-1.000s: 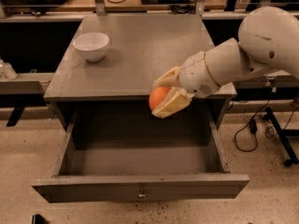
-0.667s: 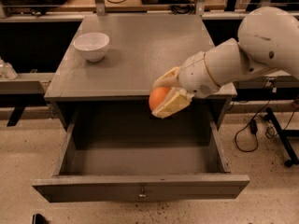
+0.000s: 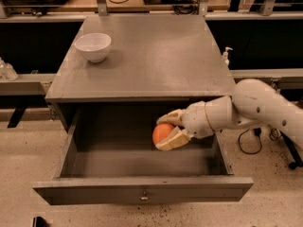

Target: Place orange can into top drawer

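The orange can [image 3: 162, 132], a small round orange ball, is held between the cream fingers of my gripper [image 3: 169, 130]. The gripper reaches in from the right on a white arm and holds the ball inside the open top drawer [image 3: 142, 189], just above its floor at the right of centre, under the front edge of the cabinet top. The drawer is pulled fully out and has a small metal knob [image 3: 144, 197] on its front. The rest of the drawer floor is bare.
A white bowl [image 3: 93, 46] stands on the back left of the grey cabinet top [image 3: 151, 56]. A small pump bottle [image 3: 226, 56] sits at the cabinet's right side. Cables lie on the floor at right.
The gripper with the ball has dropped from above the cabinet's front edge down into the open drawer.
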Controlling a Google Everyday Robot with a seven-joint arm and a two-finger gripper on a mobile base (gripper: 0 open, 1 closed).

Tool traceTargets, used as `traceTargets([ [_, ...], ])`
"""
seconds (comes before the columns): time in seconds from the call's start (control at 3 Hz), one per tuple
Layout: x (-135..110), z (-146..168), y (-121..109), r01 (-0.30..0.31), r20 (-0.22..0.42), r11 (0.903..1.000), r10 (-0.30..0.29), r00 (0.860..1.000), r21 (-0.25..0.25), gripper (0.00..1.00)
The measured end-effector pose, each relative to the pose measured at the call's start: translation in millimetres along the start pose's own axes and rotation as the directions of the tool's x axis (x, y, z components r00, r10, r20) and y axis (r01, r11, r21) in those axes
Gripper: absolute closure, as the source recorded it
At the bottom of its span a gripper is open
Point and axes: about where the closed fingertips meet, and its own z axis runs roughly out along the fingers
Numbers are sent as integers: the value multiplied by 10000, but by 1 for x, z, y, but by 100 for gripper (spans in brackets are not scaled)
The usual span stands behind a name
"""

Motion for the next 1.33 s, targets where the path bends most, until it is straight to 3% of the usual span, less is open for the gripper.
traceTargets([
  [0.33,62,34,0,-692,664,9975,700,9953,-138,100],
  [0.67,72,44,4,-871,785,9957,893,9929,-306,82],
  [1.33,69,46,5,-830,789,9959,858,9932,-371,36],
])
